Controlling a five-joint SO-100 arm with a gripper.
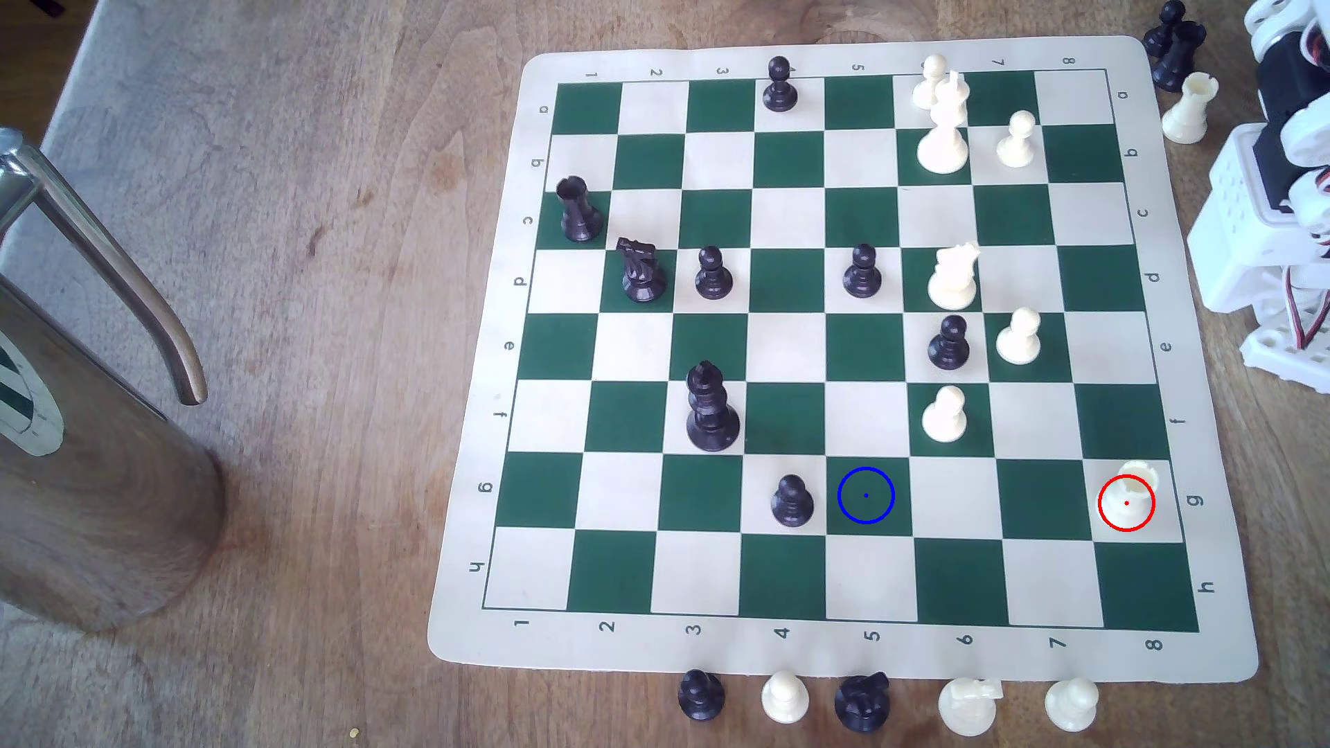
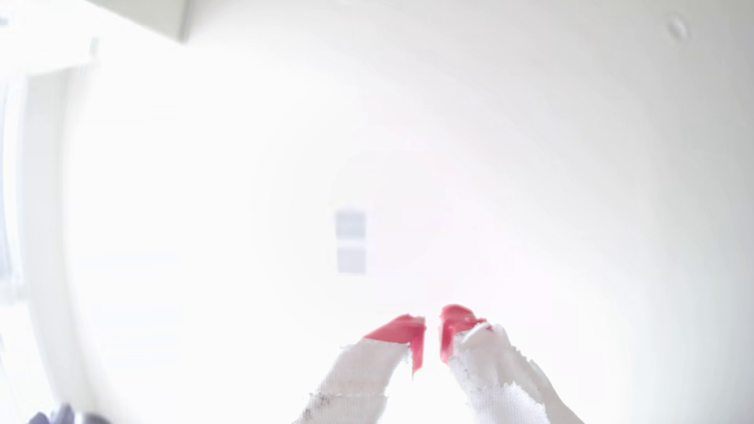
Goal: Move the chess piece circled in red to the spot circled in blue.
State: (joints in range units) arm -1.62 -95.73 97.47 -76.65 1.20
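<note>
Gripper (image 2: pixel 432 326): wrist view, two cloth-wrapped fingers (image 2: pixel 359 383) with red tips, nearly together, a thin gap between them, nothing held; clenched on air, pointed up at a washed-out white ceiling.
Arm (image 1: pixel 1267 216): exterior view, white printed body folded up off the board's edge at that view's right, beyond rows c to e; fingertips not seen there.
Views compared: wrist camera gives the finger state but no board; exterior camera gives the whole board and pieces.
White rook (image 1: pixel 1131 493): cream, short and stout, notched cup top, flared round base; stands on the cream square at row g, column 8, inside the red ring, near the exterior view's lower right.
Rook axis: upright, long axis vertical, top seen leaning slightly toward the far edge from the camera angle.
Blue-ringed square (image 1: pixel 866 495): dark green, row g, column 5, unoccupied; same row as the rook, well apart.
Neighbour: black pawn (image 1: pixel 792 500) just beside the ring at the exterior view's left.
Table (image 1: pixel 324 216): bare wood; metal jug (image 1: pixel 86 431) at far left.
</note>
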